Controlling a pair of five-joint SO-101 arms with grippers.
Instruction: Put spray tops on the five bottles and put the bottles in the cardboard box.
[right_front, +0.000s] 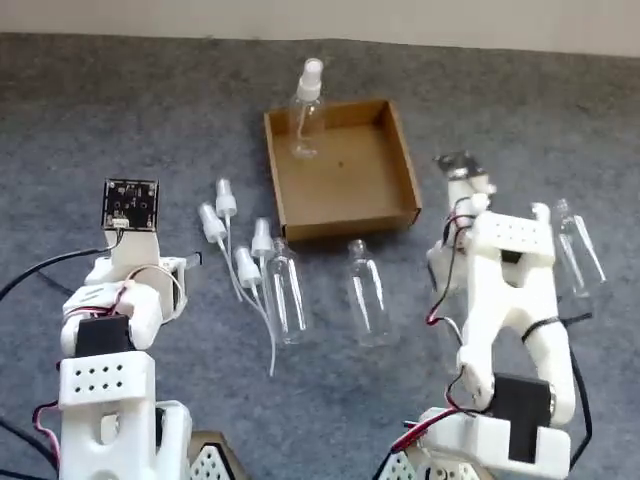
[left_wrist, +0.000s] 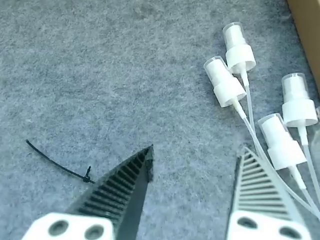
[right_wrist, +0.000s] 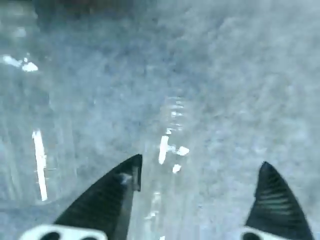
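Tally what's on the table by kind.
Bottles: 5
Loose spray tops: 4
Cardboard box: 1
Black cable tie: 1
Total: 11

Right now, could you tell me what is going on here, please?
Two arms are partway through capping and boxing spray bottles. One capped bottle stands in the cardboard box. Four spray tops lie on the carpet in front of it, next to two uncapped bottles; another bottle lies beside the right arm. The left tool is open over the carpet near the tops, holding nothing. The right tool is open too; another bottle lies under it.
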